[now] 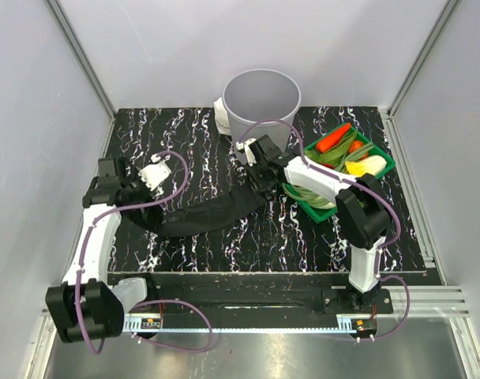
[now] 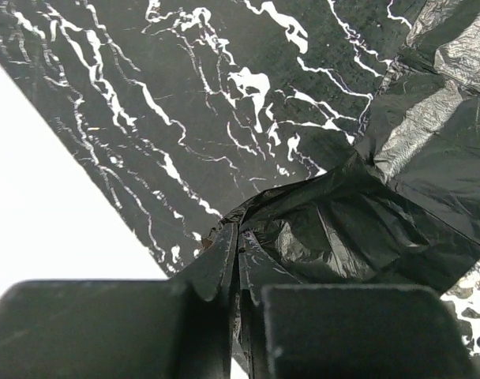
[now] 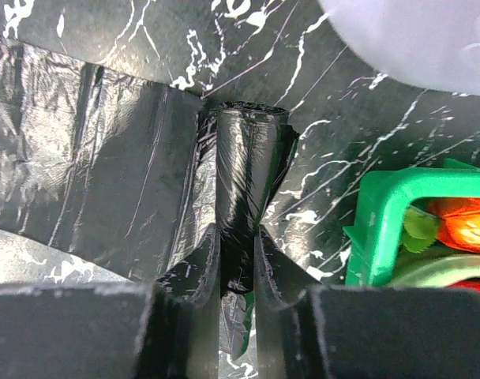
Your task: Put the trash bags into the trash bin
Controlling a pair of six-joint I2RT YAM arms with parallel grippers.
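Trash bag (image 1: 212, 212): lay stretched across the middle of the desk (image 1: 224, 254), one end toward 8 o'clock and the other toward 2 o'clock, wholly outside the bin.
Trash bin (image 1: 244, 118): stood upright at the desk's 12 o'clock edge, near the bag's 2 o'clock end.
Left tool (image 2: 238, 264): fingers were pressed together on the film at the bag's 8 o'clock end.
Right tool (image 3: 237, 260): pinched the roll of bags at the 2 o'clock end.
Green basket (image 1: 388, 163): sat at 3 o'clock, just beside the right tool.
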